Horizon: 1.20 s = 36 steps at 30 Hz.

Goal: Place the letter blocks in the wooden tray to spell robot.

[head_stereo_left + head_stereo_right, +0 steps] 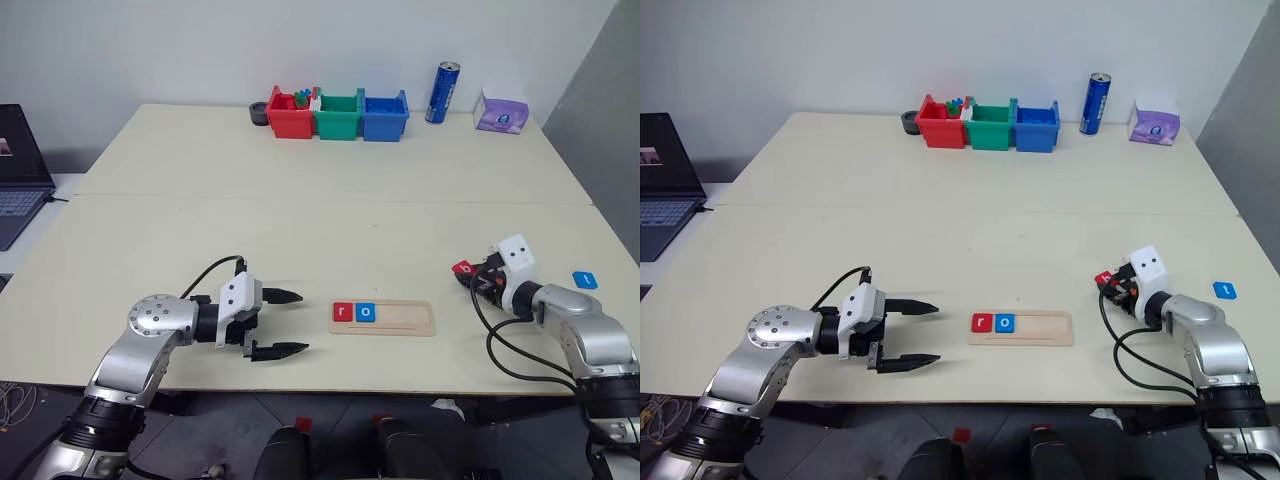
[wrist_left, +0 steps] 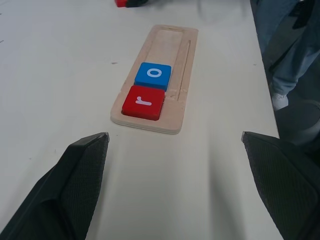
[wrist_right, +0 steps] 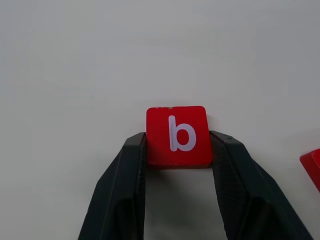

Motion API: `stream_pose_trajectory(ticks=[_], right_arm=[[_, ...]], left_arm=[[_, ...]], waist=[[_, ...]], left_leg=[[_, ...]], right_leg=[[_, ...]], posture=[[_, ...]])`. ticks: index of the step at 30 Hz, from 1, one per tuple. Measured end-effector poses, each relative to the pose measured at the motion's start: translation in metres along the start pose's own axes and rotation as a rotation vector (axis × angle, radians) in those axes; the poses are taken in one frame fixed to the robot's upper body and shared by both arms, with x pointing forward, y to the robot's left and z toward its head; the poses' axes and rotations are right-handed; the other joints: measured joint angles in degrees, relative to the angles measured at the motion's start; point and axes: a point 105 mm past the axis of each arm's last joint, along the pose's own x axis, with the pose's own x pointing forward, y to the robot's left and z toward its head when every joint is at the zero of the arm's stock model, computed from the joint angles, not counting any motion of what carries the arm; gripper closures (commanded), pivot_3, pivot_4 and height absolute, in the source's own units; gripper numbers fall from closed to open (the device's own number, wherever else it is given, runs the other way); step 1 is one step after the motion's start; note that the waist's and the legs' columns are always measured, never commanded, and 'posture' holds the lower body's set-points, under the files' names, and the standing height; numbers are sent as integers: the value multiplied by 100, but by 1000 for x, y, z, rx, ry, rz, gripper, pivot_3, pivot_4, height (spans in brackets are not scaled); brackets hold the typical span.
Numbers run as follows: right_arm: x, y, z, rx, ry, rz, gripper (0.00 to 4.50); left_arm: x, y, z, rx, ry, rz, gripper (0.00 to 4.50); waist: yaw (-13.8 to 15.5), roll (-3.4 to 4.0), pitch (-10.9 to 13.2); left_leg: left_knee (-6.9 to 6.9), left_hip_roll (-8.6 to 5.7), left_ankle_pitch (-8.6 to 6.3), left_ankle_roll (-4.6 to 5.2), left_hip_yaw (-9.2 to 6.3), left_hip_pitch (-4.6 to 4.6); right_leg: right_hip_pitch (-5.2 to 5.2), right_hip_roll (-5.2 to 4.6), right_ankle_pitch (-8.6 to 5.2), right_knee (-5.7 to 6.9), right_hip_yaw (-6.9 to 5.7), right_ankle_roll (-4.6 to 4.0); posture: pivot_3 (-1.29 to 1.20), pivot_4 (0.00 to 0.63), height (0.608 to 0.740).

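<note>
- The wooden tray [image 1: 383, 317] lies near the table's [image 1: 330, 215] near edge with its long axis running left to right; red r block [image 1: 343, 313] and blue o block [image 1: 366, 313] sit touching at its left end
- Left gripper [image 1: 285, 323] spread wide, pointing right at the tray
- Right gripper [image 3: 177, 150] pinches the red b block [image 3: 177, 135] by two opposite sides, right of the tray
- The right wrist view reads the b and catches another red block's corner [image 3: 312, 165]
- Blue block [image 1: 585, 280] lies far right
</note>
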Motion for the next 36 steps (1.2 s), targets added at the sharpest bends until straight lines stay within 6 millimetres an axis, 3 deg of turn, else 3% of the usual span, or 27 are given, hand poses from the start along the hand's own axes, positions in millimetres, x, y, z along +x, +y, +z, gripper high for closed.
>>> stream_pose_trajectory(ticks=[5,9,12,17,21,25,26,29,36], right_arm=[[-33,10,-16,21,30,-118,3049],[-58,29,-32,124,52,-234,3049],[-63,46,-35,197,51,-284,3049],[-61,56,-36,259,41,-358,3049],[-60,55,-36,305,21,-395,1709],[-63,44,-28,321,-17,-428,235],[-65,38,-23,313,-30,-435,56],[-74,25,-8,248,-57,-397,56],[-87,35,6,-65,46,17,56]], left_arm=[[-1,3,4,-27,-31,11,0],[0,4,7,-33,-40,10,0],[5,4,9,-32,-46,-6,0],[8,4,12,-20,-48,-21,0],[10,6,16,-3,-53,-23,0],[11,6,15,-4,-50,-21,0],[11,5,15,-3,-51,-19,0],[13,3,14,1,-47,-11,0],[17,-4,14,2,-39,-36,0]], waist=[[41,3,-2],[11,6,-4],[-30,8,-5],[-32,2,-8],[-34,0,-10],[-31,6,-6],[-29,6,-6],[-18,9,-4],[-14,9,1]], left_leg=[[0,0,0,-1,-19,-15],[0,2,0,-2,-18,-10],[-1,7,0,-2,-14,6],[0,6,1,-2,-9,13],[0,6,1,-2,-8,13],[-1,4,1,-1,-8,9],[-1,4,1,-1,-9,8],[-2,2,0,-1,-8,5],[-3,-5,0,0,3,5]], right_leg=[[-3,-4,-4,0,-1,6],[-3,-3,-9,2,3,14],[-2,0,-9,4,8,13],[2,4,-8,3,7,12],[1,5,-8,2,12,12],[-3,3,-8,1,12,13],[-3,3,-8,1,12,13],[-2,2,-8,-2,9,13],[1,3,-9,-6,4,13]], posture=[[0,150,740],[0,150,740],[0,150,740],[0,150,740],[0,150,740],[0,150,740],[0,150,740],[0,150,740],[0,150,740]])
